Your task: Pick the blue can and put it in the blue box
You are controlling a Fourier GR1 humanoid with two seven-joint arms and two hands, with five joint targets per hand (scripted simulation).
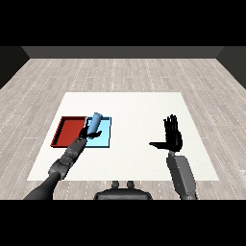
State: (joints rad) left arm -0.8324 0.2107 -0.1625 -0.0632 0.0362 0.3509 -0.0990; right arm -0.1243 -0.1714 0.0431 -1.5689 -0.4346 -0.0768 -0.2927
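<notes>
1. Left hand curled round the can, held over the blue tray; can tilted, top leaning right and away.
2. Right hand well right of the blue tray, fingers straight and spread, holding nothing.
3. Next, likely: lower and let go.
4. Red tray touches the blue tray's left side; nothing seen in either.

A blue can, a light blue tray, a red tray, a white table, black robot hands on grey forearms, pale wood-plank floor.
</notes>
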